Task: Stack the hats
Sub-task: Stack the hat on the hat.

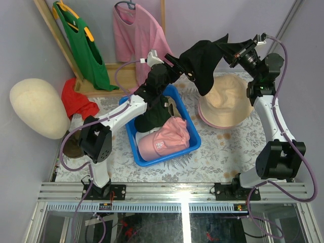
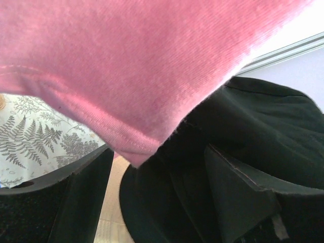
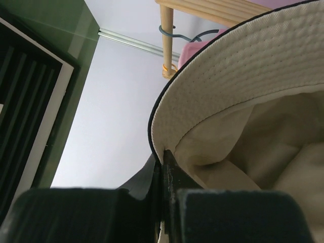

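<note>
Top view, left to right: mannequin head (image 1: 38,106) at the far left, red cloth (image 1: 80,104) just beside it. Green shirt (image 1: 83,48) and pink shirt (image 1: 136,38) hang at the back. Blue bin (image 1: 195,144) sits on the table (image 1: 228,152) mid-left; it holds a green cap (image 1: 152,119), a pink cap (image 1: 167,139) and a white cap (image 1: 141,139) partly under the pink one.

Your left claw (image 1: 188,72) is raised over the bin's far end, at the left side of the black hat (image 1: 202,58). Left wrist view: fingers (image 2: 76,202) apart, black fabric lying between them and against the right-hand finger, a gap showing at the other. Not clamped. The pink shirt fills the top of that view.

The black hat hangs in the air between both claws, above the pink hat (image 1: 228,104), which rests on the table right of the bin.

Your right claw (image 1: 232,50) is pinched together on the black hat's brim. Right wrist view shows the cream lining and black edge caught between the fingers (image 3: 101,212).
</note>
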Robot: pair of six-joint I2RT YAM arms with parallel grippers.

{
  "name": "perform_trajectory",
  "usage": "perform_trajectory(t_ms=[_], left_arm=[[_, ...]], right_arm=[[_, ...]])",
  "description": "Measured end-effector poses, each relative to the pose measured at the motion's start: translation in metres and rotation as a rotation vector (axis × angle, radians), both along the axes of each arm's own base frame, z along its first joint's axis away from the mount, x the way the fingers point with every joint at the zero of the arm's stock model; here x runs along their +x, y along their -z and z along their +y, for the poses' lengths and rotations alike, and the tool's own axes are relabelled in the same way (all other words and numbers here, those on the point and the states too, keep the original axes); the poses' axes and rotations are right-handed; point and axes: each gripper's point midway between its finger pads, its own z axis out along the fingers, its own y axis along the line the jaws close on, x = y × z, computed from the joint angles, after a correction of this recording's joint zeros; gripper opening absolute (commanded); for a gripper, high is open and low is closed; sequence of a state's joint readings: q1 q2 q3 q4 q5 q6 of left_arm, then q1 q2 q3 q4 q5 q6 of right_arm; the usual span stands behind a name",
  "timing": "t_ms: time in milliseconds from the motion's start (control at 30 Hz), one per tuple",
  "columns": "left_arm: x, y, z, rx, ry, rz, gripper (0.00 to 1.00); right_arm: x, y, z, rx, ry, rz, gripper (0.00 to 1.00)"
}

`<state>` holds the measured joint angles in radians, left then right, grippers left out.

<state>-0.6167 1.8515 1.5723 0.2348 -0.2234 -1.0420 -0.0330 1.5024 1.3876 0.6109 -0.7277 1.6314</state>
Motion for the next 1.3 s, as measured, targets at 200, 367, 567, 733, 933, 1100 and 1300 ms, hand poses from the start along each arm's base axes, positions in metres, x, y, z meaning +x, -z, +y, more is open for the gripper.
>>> perform_trajectory(t_ms=[200, 367, 567, 733, 933, 1100, 1300], left_arm=[[0.002, -0.01, -0.002, -0.02, 0.004, -0.036, 0.6], [0.001, -0.023, -0.004, -0.046, 0.015, -0.08, 0.49], [-0.004, -0.037, -0.011, -0.08, 0.061, -0.125, 0.29], [-0.009, -0.045, -0.016, -0.095, 0.093, -0.152, 0.21], [-0.013, -0.051, -0.02, -0.105, 0.126, -0.173, 0.08], [-0.016, -0.055, -0.023, -0.111, 0.148, -0.19, 0.0], [-0.019, -0.056, -0.025, -0.104, 0.172, -0.202, 0.0]], right_arm=[[0.0, 0.01, 0.0, 0.021, -0.008, 0.021, 0.0], [-0.007, 0.017, 0.0, 0.022, -0.004, 0.033, 0.0], [-0.023, 0.021, 0.0, 0.009, 0.003, 0.033, 0.0], [-0.033, 0.025, 0.0, -0.009, 0.016, 0.031, 0.0], [-0.041, 0.037, 0.0, -0.025, 0.024, 0.041, 0.0], [-0.042, 0.054, 0.0, -0.038, 0.03, 0.081, 0.0], [-0.041, 0.065, -0.002, -0.051, 0.049, 0.105, 0.0]])
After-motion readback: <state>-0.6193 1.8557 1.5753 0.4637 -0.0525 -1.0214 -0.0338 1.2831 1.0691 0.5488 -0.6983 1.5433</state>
